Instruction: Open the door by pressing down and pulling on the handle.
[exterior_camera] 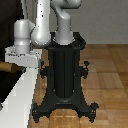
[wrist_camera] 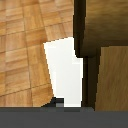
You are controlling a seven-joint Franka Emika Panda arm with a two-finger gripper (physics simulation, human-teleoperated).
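Tool [exterior_camera: 17, 56] over tan handle [exterior_camera: 6, 66], at dark door [exterior_camera: 7, 82] by white frame edge [exterior_camera: 22, 95]. Finger spread: cannot tell. Press handle straight down first, then pull steadily, no slipping off rounded end.

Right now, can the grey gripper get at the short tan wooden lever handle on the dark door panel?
Probably yes: the gripper hovers right beside the handle, nothing visible between them, though contact cannot be told.

The handle [exterior_camera: 6, 67] looked like matt tan wood, the door [exterior_camera: 9, 84] a smooth dark panel edged in flat white, the floor [exterior_camera: 107, 75] satin wooden parquet, the pedestal [exterior_camera: 64, 75] matt black metal.
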